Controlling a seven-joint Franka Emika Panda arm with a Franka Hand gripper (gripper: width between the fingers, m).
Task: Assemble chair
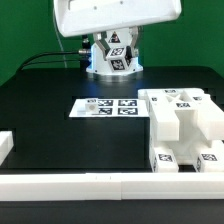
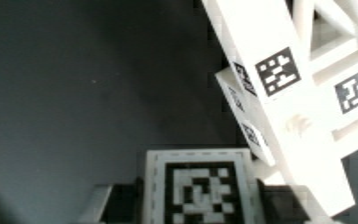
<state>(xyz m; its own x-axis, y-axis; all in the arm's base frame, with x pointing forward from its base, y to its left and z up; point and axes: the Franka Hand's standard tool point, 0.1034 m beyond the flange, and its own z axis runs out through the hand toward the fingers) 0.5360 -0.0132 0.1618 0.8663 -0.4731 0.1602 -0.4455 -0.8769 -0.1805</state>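
Gripper (image 2: 190,204) is clamped on a small white plastic block with a black-and-white tag (image 2: 202,182). One dark finger (image 2: 119,200) shows beside the block; the other shows on its other side. In the exterior view the block (image 1: 113,55) hangs under the white arm housing (image 1: 115,15), over the middle of the far edge of the black table (image 1: 50,130).

Tight against the block in the wrist view is a larger white tagged plastic part of slabs and bars (image 2: 282,80). Cannot tell whether they touch, and it blocks that whole side.

The white blocky chair structure (image 1: 185,122) sits at the near corner on the exterior view's right, well apart from the gripper. Two small white tagged pieces (image 1: 165,160) (image 1: 210,160) lie just in front of it, against the long plain white rail (image 1: 80,185) on the near edge.

The marker board (image 1: 108,105), a flat strip of printed tags, lies mid-table between the arm and the near edge, just beside the chair structure. Another white piece (image 1: 5,145) pokes in at the edge on the exterior view's left. A black cable (image 1: 45,58) runs along the far edge.
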